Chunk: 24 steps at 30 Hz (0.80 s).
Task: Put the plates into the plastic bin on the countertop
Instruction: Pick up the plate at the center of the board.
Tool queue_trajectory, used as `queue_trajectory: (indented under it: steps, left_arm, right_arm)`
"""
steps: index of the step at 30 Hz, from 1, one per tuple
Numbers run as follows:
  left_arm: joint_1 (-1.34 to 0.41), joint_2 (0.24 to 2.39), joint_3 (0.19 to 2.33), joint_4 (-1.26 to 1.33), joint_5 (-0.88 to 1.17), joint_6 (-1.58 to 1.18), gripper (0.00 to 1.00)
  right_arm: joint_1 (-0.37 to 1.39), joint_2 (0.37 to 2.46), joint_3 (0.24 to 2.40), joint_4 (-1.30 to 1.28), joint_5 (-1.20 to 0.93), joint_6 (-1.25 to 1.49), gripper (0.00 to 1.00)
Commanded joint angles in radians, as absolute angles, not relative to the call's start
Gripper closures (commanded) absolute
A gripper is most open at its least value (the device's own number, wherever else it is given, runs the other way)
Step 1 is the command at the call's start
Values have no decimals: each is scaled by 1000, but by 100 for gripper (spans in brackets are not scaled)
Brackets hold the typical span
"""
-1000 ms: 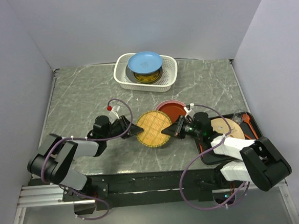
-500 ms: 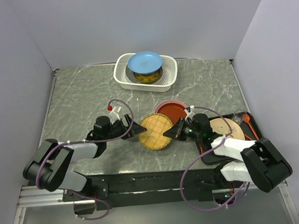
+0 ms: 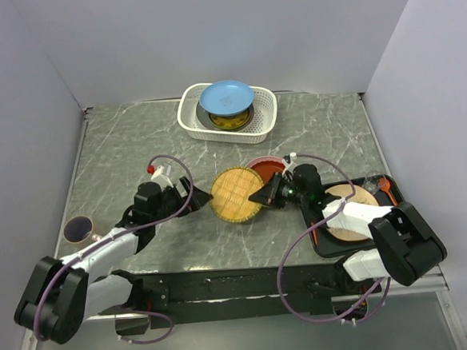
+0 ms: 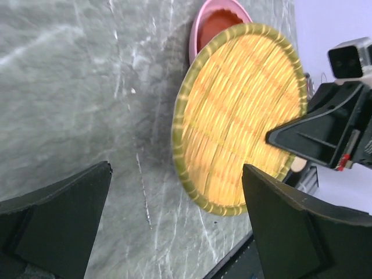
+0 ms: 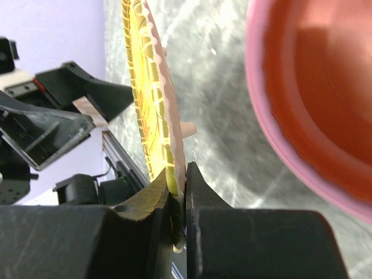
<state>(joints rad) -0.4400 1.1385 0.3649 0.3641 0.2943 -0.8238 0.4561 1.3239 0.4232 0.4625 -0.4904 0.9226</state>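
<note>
- the round woven straw plate (image 3: 235,195) is near the middle of the dark grey marble-patterned bench (image 3: 120,159). it is tipped up off the surface and well short of the white lattice-sided plastic bin (image 3: 268,112) at the far edge.
- the right tool (image 3: 261,197) is clamped on the plate's right rim; the right wrist view shows the rim pinched between both fingers.
- the left tool (image 3: 201,197) is spread wide and holds nothing, just beside the plate's left rim.
- handling, as i judge it: the straw plate looks light and fairly stiff, and its rough weave should resist slipping. a rim pinch suits it, but one edge hold lets it swing, so a second hold on the opposite rim would steady it.
- the bin already carries a blue plate (image 3: 226,97) on top of something yellow, so the straw plate would have to land on that.
- a red plate (image 5: 319,75) sits in a pink plate (image 5: 258,87) just behind the straw plate.
- compared with a second ago, the straw plate has shifted a little away from the arms. the left arm has swung its elbow outward, uncovering a small dark cup (image 3: 78,228) at the bench's left side.
</note>
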Motion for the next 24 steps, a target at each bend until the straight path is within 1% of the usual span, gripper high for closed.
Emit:
queue_trajectory:
  steps: [1,9,13,20,24]
  left_arm:
    - [-426,1072,362,293,232,-779,1]
    - [-422,1032,330,281,233,-770,1]
    - [-422,1054,324,276,252,-765,1]
    - [-420,999,276,267,238,-766,1]
    - [-420,1009,270,265,241,-755,1]
  right_arm:
    - [457,1341,540,477,-491,894,100]
    - [436,1394,644,469,-491,913,100]
    - [419,1440,724,448,-497,900,100]
    - [365,1519,853,411,-523,893,100]
    - [339,1566,943,396,-549,896,100]
